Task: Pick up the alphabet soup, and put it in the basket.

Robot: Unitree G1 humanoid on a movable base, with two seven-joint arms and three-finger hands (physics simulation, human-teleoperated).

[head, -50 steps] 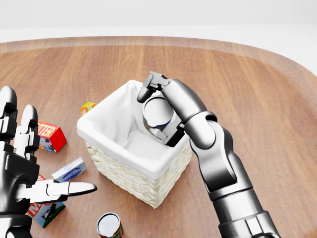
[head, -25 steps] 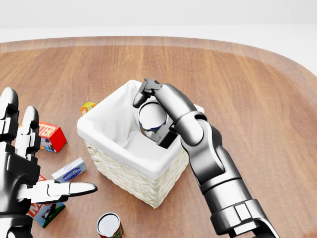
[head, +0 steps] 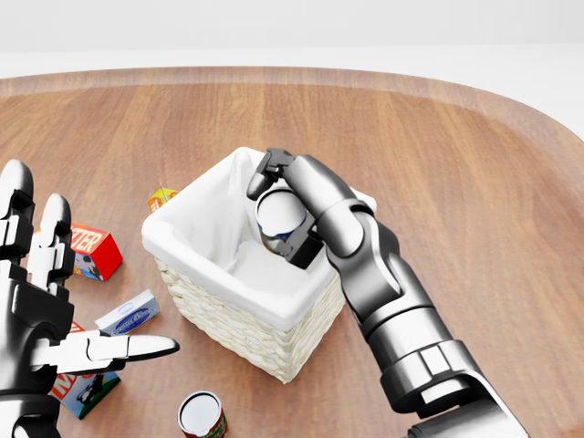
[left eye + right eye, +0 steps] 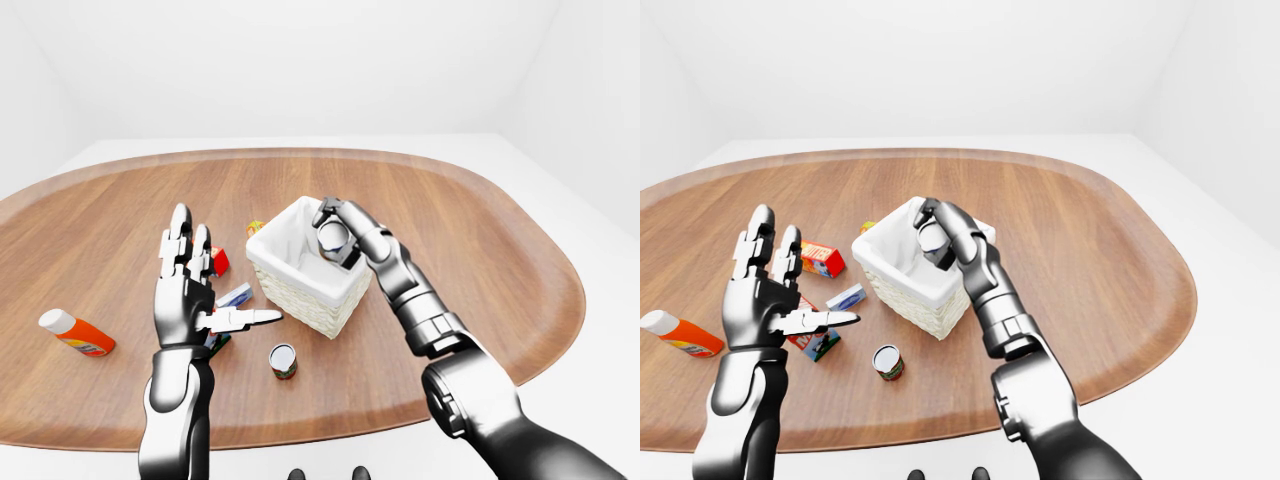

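Note:
The alphabet soup can (image 3: 282, 210), silver lid toward me, is held in my right hand (image 3: 277, 215), whose fingers are shut round it. Hand and can hang inside the mouth of the white-lined wicker basket (image 3: 228, 319) at the middle of the head view, just below its rim on the right side. The can's lower part shows between my fingers. Far to the left, my left hand (image 3: 64, 301) stands raised and open over the table, holding nothing, thumb pointing right.
A second can (image 3: 202, 415) with a red label stands below the basket. Left of the basket lie a red box (image 3: 91, 248), a small blue-white box (image 3: 128, 313) and a yellow-orange carton (image 3: 162, 196). An orange bottle (image 4: 75, 333) lies far left.
My right hand has carried the can a little to the left and down into the basket's mouth, and the forearm has swung in. The left hand has stayed still.

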